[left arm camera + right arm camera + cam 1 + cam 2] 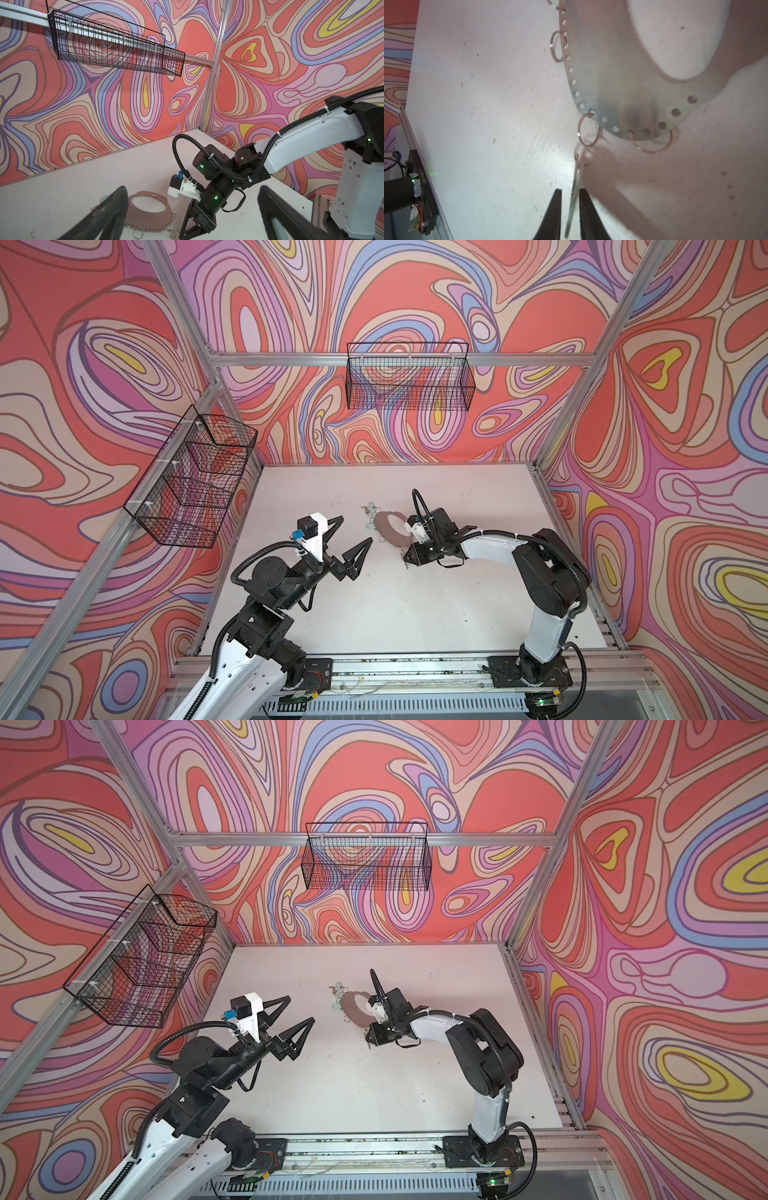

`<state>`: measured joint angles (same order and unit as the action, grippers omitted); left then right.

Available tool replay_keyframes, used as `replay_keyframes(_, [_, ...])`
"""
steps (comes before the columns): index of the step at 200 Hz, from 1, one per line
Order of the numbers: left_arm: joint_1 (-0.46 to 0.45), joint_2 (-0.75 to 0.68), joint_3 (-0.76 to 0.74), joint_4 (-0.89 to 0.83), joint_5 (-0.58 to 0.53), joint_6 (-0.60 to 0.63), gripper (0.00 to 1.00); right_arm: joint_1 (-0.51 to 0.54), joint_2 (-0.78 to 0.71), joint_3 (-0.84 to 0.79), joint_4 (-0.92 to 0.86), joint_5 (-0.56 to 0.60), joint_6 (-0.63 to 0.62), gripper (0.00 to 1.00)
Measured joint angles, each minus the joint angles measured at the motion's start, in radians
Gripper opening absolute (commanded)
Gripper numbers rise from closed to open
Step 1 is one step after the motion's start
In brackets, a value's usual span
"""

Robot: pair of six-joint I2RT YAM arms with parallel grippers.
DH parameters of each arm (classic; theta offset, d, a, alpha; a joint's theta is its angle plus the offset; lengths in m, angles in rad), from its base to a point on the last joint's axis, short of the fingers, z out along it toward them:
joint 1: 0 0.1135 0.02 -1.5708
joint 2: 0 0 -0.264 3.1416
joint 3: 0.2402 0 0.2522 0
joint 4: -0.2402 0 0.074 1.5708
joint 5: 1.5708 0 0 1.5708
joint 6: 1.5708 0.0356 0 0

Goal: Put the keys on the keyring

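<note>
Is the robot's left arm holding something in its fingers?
No, the left arm's fingers are spread wide above the table with nothing between them.

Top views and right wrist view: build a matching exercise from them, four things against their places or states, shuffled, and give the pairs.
Things:
1. left gripper
2. right gripper
3. cluster of keys
4. long wire basket

Places or states:
A. hangs on the back wall
B. jaws wide apart, empty, above the table
C. on the table at the keyring's far rim
D. jaws slightly apart at the keyring's near rim, one key between them

Pairs: 1-B; 2-D; 3-C; 4-A
</note>
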<state>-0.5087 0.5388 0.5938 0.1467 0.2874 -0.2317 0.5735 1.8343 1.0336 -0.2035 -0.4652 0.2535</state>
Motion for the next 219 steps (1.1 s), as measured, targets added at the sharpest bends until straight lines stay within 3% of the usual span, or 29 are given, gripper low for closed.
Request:
replay_keyframes(18, [0.000, 0.001, 0.000, 0.000, 0.000, -0.001, 1.00, 0.000, -0.061, -0.043, -0.001, -0.003, 0.009, 0.37])
replay_keyframes(31, [0.001, 0.002, 0.000, 0.000, 0.000, -0.001, 1.00, 0.000, -0.116, -0.067, -0.005, 0.001, 0.018, 0.48])
replay_keyframes(61, [0.004, 0.022, 0.000, -0.001, -0.009, 0.000, 1.00, 0.002, -0.260, -0.112, -0.006, 0.044, 0.027, 0.53])
replay_keyframes(86, [0.005, 0.062, 0.003, -0.023, -0.070, 0.000, 1.00, 0.003, -0.396, -0.166, 0.008, 0.153, 0.018, 0.59])
replay_keyframes(108, [0.005, 0.130, 0.015, -0.064, -0.200, 0.000, 1.00, 0.003, -0.524, -0.230, 0.041, 0.321, -0.007, 0.77])
replay_keyframes(123, [0.008, 0.185, 0.018, -0.092, -0.293, 0.000, 1.00, 0.003, -0.608, -0.284, 0.090, 0.455, -0.026, 0.98])
replay_keyframes(166, [0.029, 0.315, 0.012, -0.111, -0.530, 0.023, 1.00, -0.002, -0.727, -0.468, 0.349, 0.845, -0.082, 0.98])
replay_keyframes(189, [0.092, 0.377, -0.011, -0.089, -0.624, 0.026, 1.00, -0.022, -0.679, -0.559, 0.537, 1.028, -0.160, 0.98])
replay_keyframes(219, [0.227, 0.522, -0.010, -0.098, -0.689, 0.019, 1.00, -0.097, -0.555, -0.613, 0.722, 1.133, -0.252, 0.98])
